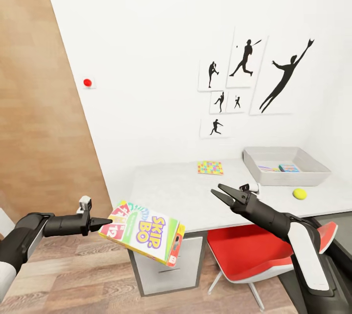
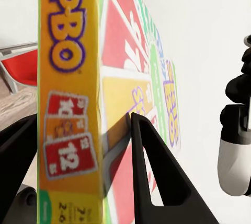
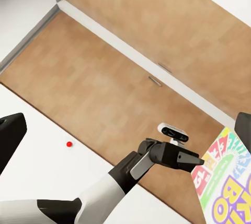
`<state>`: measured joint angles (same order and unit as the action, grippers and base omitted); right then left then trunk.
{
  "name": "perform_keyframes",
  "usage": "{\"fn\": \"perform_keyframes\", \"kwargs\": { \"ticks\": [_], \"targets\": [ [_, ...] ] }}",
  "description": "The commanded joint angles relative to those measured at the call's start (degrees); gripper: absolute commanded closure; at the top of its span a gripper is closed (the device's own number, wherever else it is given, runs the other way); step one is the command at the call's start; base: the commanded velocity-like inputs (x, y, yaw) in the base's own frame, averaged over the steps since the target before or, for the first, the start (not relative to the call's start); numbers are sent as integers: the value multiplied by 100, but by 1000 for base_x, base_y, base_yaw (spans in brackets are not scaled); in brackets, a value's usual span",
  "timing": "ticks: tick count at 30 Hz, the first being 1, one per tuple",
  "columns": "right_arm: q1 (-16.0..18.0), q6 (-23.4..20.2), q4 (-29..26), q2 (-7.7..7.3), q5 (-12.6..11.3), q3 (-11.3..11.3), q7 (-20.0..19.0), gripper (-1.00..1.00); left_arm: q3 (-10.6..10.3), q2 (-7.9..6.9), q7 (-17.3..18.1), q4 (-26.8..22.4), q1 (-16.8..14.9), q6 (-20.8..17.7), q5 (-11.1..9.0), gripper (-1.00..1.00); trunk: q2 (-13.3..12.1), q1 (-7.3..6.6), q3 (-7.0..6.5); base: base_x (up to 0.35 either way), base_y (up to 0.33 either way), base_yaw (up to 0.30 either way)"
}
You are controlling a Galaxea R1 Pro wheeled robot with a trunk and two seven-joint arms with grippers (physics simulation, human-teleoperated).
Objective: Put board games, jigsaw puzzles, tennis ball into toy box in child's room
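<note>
While left gripper (image 1: 100, 222) pinches board game (image 1: 144, 232) by end, toy box (image 1: 283, 173) lies far right across table (image 1: 176, 192); right gripper (image 1: 221, 195) spread, empty, nearer.

Even, bright, diffuse light fills all three simulator renders, with no visible lamp or hard glare. The plain white wall (image 1: 161, 60) is nearly blown out, shading faintly grey toward the corners. Shadows are soft: a pale one lies under the long grey-white desk top (image 1: 195, 197). In the left wrist view the green-edged printed board game box (image 2: 94, 104) sits very close and looks slightly soft, with a grey shadow beside one black finger (image 2: 151, 172). Straight edges lean in the wide head view.
</note>
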<state>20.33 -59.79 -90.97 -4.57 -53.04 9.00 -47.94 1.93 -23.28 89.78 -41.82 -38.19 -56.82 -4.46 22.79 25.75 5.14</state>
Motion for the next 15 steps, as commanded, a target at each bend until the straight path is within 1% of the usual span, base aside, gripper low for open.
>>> {"fn": "perform_keyframes", "kwargs": {
  "ticks": [1, 9, 12, 15],
  "targets": [
    [6, -21, 0, 0, 22, 5, -32, -100, -4, -1, 22, -1, -4, -57, -2, 100, 13, 4, 13, 0, 0, 0],
    [6, -21, 0, 8, 22, 5, -24, -100, -7, -3, 22, -1, -4, -57, -9, 100, 13, 4, 13, 0, 0, -14],
    [6, -21, 0, 9, 22, 5, -25, -100, -8, -1, 22, -1, -4, -57, -17, 100, 13, 4, 13, 0, 0, -195],
    [4, -21, 0, 9, 22, 5, -25, -100, -14, -3, 22, -1, -4, -53, -25, 100, 13, 4, 9, 0, 0, -255]
  ]
}}
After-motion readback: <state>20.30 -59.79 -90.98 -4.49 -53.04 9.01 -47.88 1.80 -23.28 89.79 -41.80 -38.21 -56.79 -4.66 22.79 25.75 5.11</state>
